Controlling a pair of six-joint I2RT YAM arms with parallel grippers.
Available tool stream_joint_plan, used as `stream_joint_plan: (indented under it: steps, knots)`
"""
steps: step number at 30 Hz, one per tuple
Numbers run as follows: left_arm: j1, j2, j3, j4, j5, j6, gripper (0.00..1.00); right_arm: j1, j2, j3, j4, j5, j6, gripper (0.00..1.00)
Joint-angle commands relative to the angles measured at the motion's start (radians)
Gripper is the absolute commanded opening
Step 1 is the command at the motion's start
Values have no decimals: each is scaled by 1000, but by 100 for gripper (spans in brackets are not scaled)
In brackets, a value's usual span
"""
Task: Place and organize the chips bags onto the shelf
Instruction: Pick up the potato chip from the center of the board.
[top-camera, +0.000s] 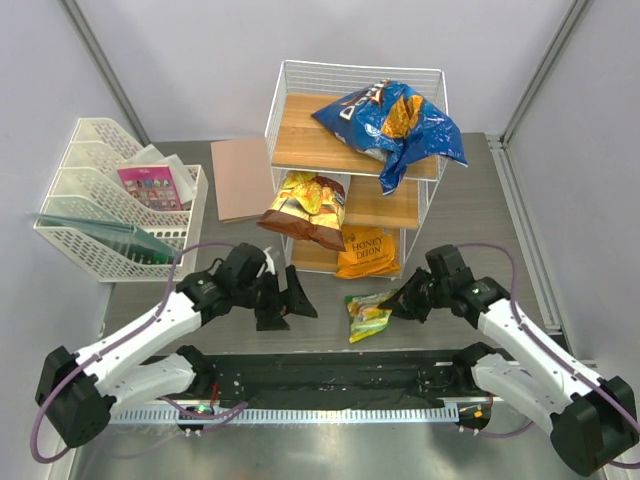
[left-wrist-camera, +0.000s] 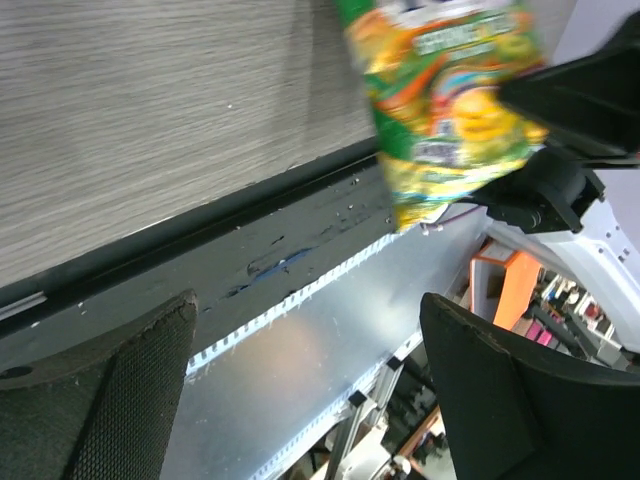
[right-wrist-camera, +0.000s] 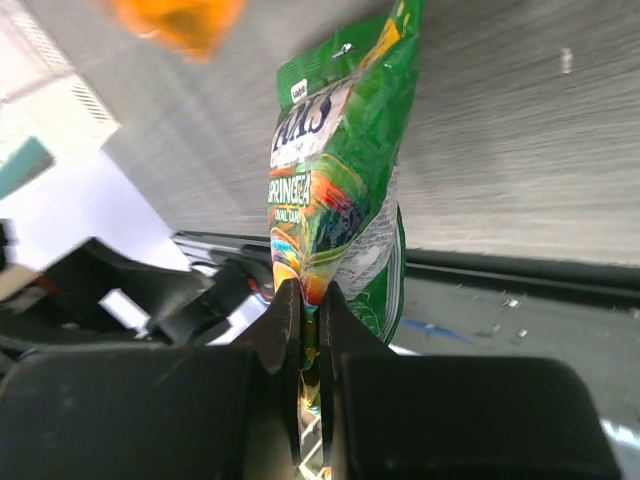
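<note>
Grey table (top-camera: 460, 200), right end effector (right-wrist-camera: 310, 310) pinched on small green-yellow bag (right-wrist-camera: 335, 190) (by its edge), left end effector (left-wrist-camera: 310, 350) spread wide

Three cameras, one green bag (top-camera: 367, 315) in every view.
Top camera looks down from above and behind both arms, far enough for the whole table (top-camera: 470, 230). Left wrist camera peers out between the spread fingers of the left gripper (left-wrist-camera: 308, 315), bag well ahead of it. Right wrist camera sits close behind the right gripper (right-wrist-camera: 310, 300), bag pinched at its tips, in the middle of the frame.
</note>
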Motion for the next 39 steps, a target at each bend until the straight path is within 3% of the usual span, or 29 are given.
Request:
stream_joint_plan:
  steps: [1,5,10,15,19,20,21,23,26,34,39]
  knots:
    - [-16,99,-6,162,87,1,92,59,10,-144,160,-51,101,8]
    - [-18,176,-45,224,155,-37,92,100,39,-180,132,-18,106,24]
    - [-18,121,-78,233,127,-87,95,120,53,-241,278,-25,198,50]
    - [-28,105,-118,248,133,-115,94,145,94,-287,371,-36,207,52]
    - [-41,137,-130,267,141,-126,95,166,145,-330,474,-48,241,48]
    - [-47,145,-132,267,141,-123,95,174,155,-350,523,-47,253,40]
    - [-53,154,-129,268,136,-121,94,178,158,-355,539,-38,284,20]
    - [-55,156,-127,267,132,-124,94,201,145,-362,572,11,313,3]
    - [-55,139,-130,254,103,-138,96,244,100,-370,608,91,426,1]
    - [-53,107,-129,227,64,-175,99,441,-73,-398,586,540,796,1]
    - [-52,113,-155,311,101,-232,99,568,22,-386,727,656,951,1]
